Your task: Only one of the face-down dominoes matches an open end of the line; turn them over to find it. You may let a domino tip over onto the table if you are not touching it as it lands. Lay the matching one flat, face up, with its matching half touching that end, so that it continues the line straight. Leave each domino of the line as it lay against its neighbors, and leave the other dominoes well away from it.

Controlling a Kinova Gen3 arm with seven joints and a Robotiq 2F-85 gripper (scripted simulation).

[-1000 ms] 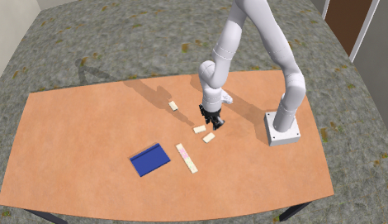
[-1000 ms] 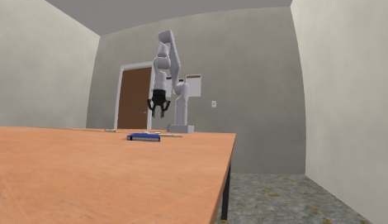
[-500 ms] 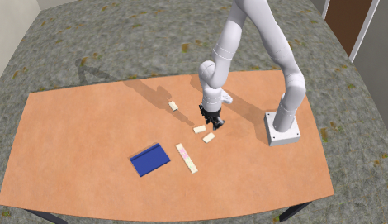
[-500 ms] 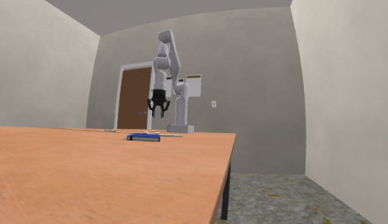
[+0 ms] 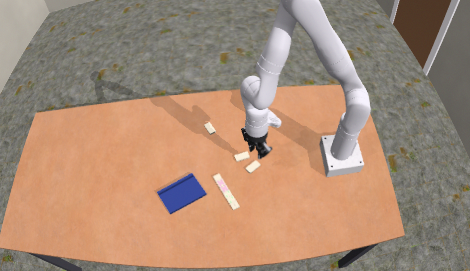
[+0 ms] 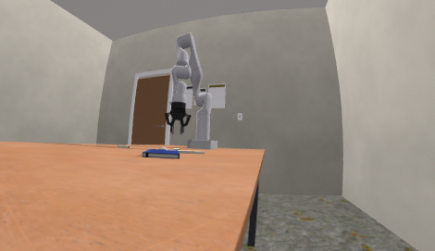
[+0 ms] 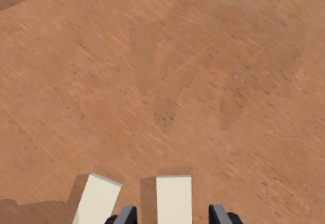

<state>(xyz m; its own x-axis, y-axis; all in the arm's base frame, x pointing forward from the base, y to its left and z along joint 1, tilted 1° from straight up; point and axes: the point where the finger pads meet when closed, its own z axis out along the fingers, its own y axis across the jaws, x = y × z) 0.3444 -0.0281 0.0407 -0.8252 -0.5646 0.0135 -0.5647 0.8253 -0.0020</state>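
Observation:
My gripper [image 5: 257, 152] [image 6: 177, 131] [image 7: 173, 215] is partly open and empty, above the table. In the wrist view its fingertips stand on either side of a blank cream domino [image 7: 174, 194] [image 5: 253, 166], with this domino well below them. A second blank domino [image 7: 98, 201] [image 5: 242, 156] lies close by at an angle, left of it in the wrist view. A third blank domino [image 5: 210, 128] [image 6: 123, 146] lies farther back. The line of dominoes [image 5: 226, 192] [image 6: 196, 152] lies straight and face up, with pink and pale green marks; its pips are too small to read.
A blue flat case or book [image 5: 181, 194] [image 6: 161, 154] lies left of the line in the top view. The robot's base [image 5: 342, 164] [image 6: 203, 144] stands at the right of the wooden table [image 5: 100, 167] [image 6: 116, 187].

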